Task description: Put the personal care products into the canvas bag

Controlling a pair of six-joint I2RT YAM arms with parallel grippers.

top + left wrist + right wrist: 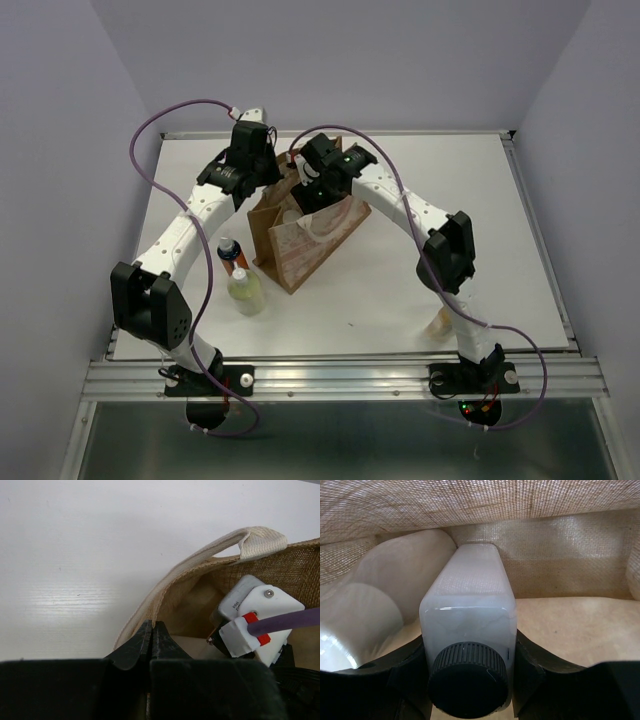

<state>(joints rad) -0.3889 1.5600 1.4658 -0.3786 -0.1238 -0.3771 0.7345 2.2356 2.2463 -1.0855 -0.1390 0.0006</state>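
Right claw (467, 664) grips the white square plastic bottle with black ribbed cap (470, 595) inside the upright tan canvas bag (300, 250). Left claw (151, 636), jaws pressed together, seemingly pinches the bag's tan rim.

One camera sat high above and behind my arms, looking down at the whole table (480, 220) and the canvas bag (305, 250). My left wrist camera looked closely at the bag's rim. My right one peered inside it.
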